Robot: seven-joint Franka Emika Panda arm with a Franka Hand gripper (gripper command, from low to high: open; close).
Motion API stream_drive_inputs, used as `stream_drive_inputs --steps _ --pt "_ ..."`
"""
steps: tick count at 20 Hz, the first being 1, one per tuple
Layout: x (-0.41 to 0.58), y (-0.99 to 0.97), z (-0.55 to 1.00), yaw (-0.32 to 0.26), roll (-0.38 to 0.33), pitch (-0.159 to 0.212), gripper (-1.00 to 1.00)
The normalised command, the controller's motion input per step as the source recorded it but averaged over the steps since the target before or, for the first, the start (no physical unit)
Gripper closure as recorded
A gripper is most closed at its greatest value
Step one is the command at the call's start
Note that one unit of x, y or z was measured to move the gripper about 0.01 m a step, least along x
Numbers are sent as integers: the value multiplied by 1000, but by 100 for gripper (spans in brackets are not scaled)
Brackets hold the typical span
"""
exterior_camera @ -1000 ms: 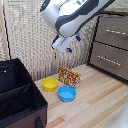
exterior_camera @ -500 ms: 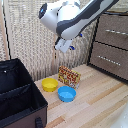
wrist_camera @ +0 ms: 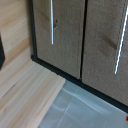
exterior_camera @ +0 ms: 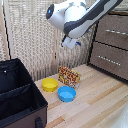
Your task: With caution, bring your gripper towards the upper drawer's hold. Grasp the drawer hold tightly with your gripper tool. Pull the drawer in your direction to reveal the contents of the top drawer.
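Note:
In the exterior view my gripper (exterior_camera: 70, 43) hangs in the air under the bulky white arm, its two short fingers wide apart and empty. It is just to the left of the dark brown dresser. The upper drawer (exterior_camera: 114, 29) is the higher panel, with the drawer hold (exterior_camera: 116, 32), a thin pale bar, across it. The lower panel (exterior_camera: 108, 61) has its own bar. The wrist view shows two brown panels, each with a pale bar (wrist_camera: 52, 20) (wrist_camera: 119, 42); I cannot tell which panel is the upper one. The fingers do not show there.
On the wooden table top (exterior_camera: 95, 105) below the arm are a yellow bowl (exterior_camera: 49, 84), a blue bowl (exterior_camera: 66, 93) and a red patterned box (exterior_camera: 69, 76). A black open case (exterior_camera: 17, 95) stands on the exterior view's left. A beige screen (exterior_camera: 30, 35) is behind.
The arm and gripper have drifted a little toward the exterior view's right, nearer the dresser. Nothing else has moved.

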Motion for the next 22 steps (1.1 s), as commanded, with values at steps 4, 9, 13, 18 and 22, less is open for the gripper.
stream_drive_inputs --steps 4,9,13,18,22 --pt "0 -857 178 42 -95 0 -100" --pt "0 -643 245 0 -217 30 -100" --pt "0 -391 53 0 -323 84 -100" --pt "-144 -378 17 3 -253 72 -100" --pt "-252 -653 -3 17 -154 -2 -100"
